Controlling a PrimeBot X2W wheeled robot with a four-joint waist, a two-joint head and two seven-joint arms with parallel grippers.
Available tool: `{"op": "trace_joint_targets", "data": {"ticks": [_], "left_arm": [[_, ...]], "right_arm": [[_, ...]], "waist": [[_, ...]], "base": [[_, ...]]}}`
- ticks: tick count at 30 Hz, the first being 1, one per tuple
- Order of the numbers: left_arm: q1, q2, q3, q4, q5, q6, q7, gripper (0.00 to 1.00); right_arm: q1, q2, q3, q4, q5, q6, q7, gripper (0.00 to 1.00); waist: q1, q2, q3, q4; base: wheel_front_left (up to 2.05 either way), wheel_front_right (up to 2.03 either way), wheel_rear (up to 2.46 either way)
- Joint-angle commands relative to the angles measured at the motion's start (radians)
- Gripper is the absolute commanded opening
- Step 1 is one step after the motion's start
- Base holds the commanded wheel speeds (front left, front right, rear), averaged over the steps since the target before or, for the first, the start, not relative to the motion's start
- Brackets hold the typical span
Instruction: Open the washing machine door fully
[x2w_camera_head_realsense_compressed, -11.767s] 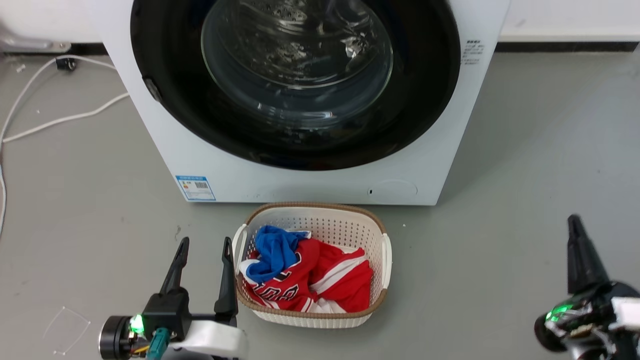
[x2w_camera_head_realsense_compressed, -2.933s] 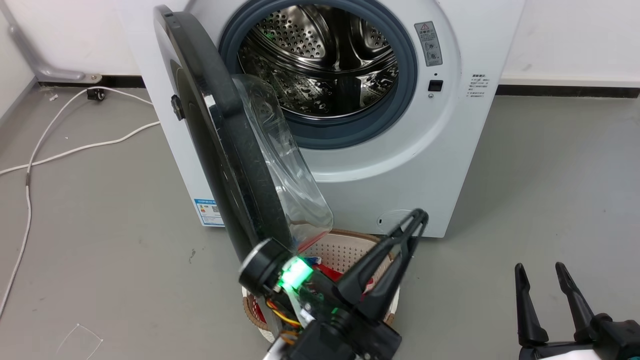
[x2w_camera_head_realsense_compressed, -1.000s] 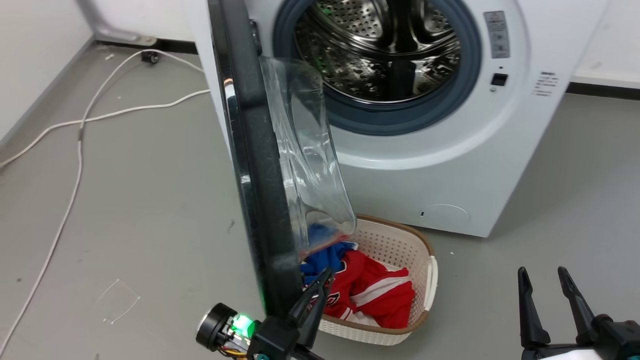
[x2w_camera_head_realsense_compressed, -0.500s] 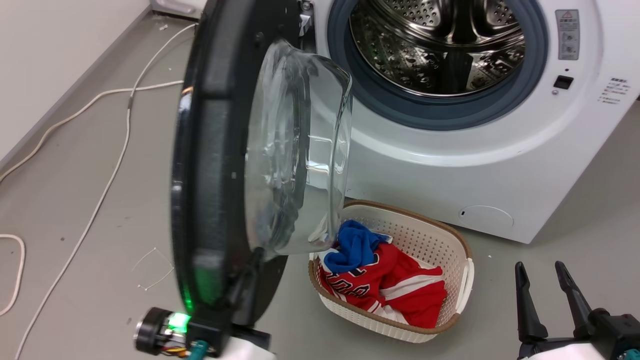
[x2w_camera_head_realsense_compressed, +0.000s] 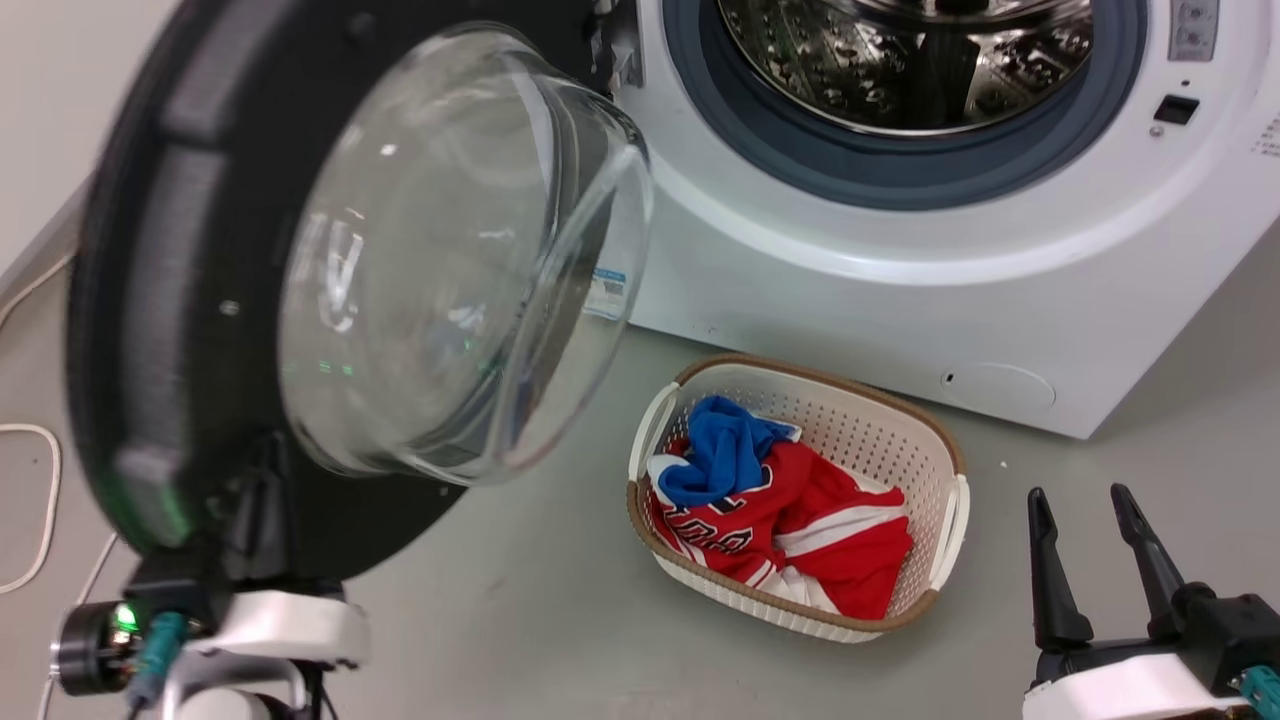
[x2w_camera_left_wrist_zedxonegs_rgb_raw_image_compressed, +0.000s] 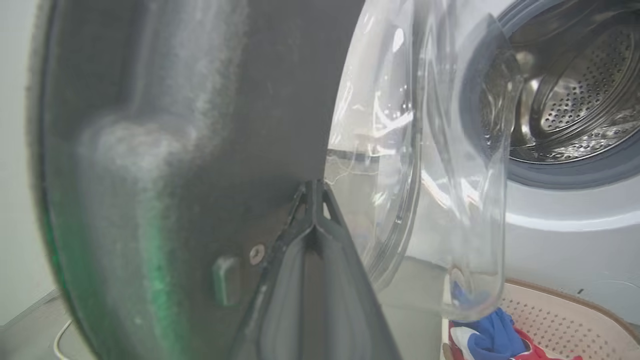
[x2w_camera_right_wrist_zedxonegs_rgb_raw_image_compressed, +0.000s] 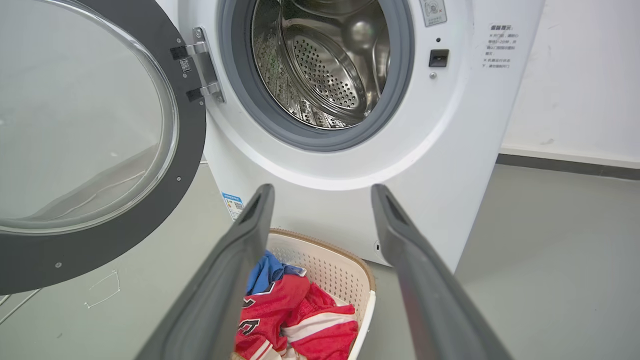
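Left gripper (x2w_camera_left_wrist_zedxonegs_rgb_raw_image_compressed: 314, 195) has its two fingers pinched together with nothing between them. The tips are set against the dark inner face of the washing machine door (x2w_camera_left_wrist_zedxonegs_rgb_raw_image_compressed: 175, 125), just beside the glass bowl (x2w_camera_left_wrist_zedxonegs_rgb_raw_image_compressed: 440, 165). Closed like that, they work as one stiff rod. That suits pushing a broad panel better than a spread pair, which could slip or catch the bowl's edge.

In the head view the door (x2w_camera_head_realsense_compressed: 130, 300) takes up the upper left of the frame. It stands well out from the washing machine (x2w_camera_head_realsense_compressed: 900, 270), with its inner side and bowl turned toward the camera. The arm's wrist sits at the lower left, below the door's bottom edge.

In the right wrist view the hinge (x2w_camera_right_wrist_zedxonegs_rgb_raw_image_compressed: 200, 70) shows at the left of the opening, and the door looks well past a right angle to the front. I judge the job nearly done, with perhaps a little swing left before the hinge stops it.

Right gripper (x2w_camera_head_realsense_compressed: 1078, 500) waits at the lower right, fingers spread and empty, well apart from the door's arc, likely so it cannot get in the way. A laundry basket (x2w_camera_head_realsense_compressed: 945, 470) of red and blue clothes (x2w_camera_head_realsense_compressed: 790, 520) sits on the floor just in front of the machine, right of the door, so any further push should go leftward, away from it.
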Motion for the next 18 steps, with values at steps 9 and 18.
{"op": "trace_joint_targets", "data": {"ticks": [9, 18], "left_arm": [[-0.118, 0.018, 0.207, 0.084, -0.015, -0.018, -0.002, 0.0], [-0.211, 0.04, 0.329, 0.167, 0.001, -0.057, -0.002, 0.0]], "right_arm": [[-0.044, 0.001, -0.006, -0.009, -0.037, 0.0, -0.002, 1.0], [-0.072, 0.002, -0.015, -0.018, -0.058, 0.0, -0.002, 1.0]], "waist": [[-0.0001, 0.0, 0.073, -0.019], [-0.0001, 0.0, 0.119, -0.028]], "base": [[0.0, 0.0, 0.0], [0.0, 0.0, 0.0]]}}
